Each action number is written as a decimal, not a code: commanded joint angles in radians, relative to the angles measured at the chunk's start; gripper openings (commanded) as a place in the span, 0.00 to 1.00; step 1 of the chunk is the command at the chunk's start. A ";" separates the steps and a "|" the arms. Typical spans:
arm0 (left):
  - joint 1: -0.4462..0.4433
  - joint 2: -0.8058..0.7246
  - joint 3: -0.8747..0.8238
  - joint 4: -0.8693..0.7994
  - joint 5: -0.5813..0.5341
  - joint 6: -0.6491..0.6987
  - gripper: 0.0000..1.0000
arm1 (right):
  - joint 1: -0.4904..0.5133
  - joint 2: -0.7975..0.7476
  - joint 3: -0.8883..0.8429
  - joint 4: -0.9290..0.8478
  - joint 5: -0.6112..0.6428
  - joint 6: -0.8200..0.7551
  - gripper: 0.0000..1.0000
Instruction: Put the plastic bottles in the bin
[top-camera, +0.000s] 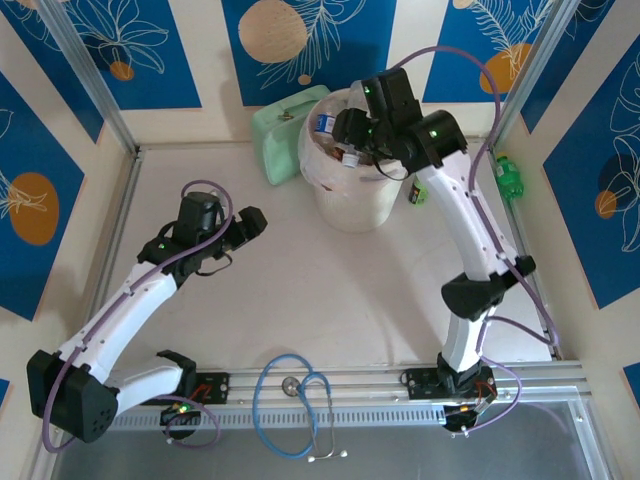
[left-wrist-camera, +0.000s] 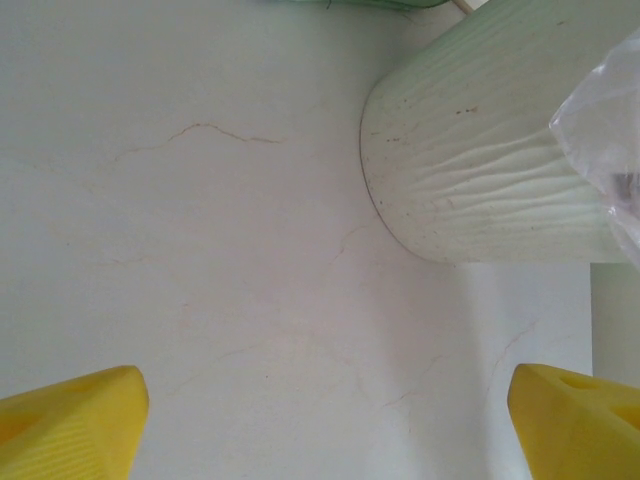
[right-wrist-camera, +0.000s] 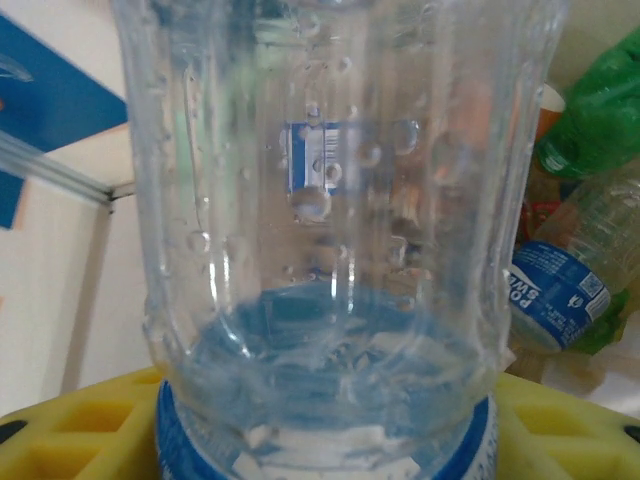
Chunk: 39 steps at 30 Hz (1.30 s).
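Right tool (top-camera: 345, 135) above bin (top-camera: 350, 205), clamped on clear bottle (right-wrist-camera: 330, 250); more bottles (right-wrist-camera: 565, 295) inside bin. Green bottle (top-camera: 510, 175) right of bin. Left tool (left-wrist-camera: 325, 420) wide open, empty, over table (left-wrist-camera: 200, 250) left of bin.

Right hand (top-camera: 352, 128) hangs over the bin (top-camera: 350, 205); left hand (top-camera: 250, 222) over the table (top-camera: 330, 290); green bottle (top-camera: 510, 175) right of the bin.

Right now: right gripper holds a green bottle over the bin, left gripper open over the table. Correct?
Wrong colour: the right wrist view shows the bottle in the right gripper is clear with a blue label, not green. The bin and left gripper parts stand.
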<state>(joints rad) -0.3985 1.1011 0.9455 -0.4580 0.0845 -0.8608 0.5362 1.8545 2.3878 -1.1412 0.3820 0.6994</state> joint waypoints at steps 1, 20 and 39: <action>0.004 -0.008 0.027 -0.004 0.015 0.027 0.93 | -0.047 0.034 0.006 -0.007 -0.087 0.069 0.47; 0.000 0.014 0.004 0.018 0.031 0.011 0.92 | -0.162 0.069 -0.022 0.104 -0.208 0.263 0.52; 0.001 0.017 0.031 0.018 0.018 0.038 0.94 | -0.125 -0.155 -0.201 0.107 -0.053 0.134 0.87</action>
<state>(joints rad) -0.3985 1.1103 0.9455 -0.4564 0.1001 -0.8539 0.3870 1.7996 2.2105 -1.0237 0.2607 0.9035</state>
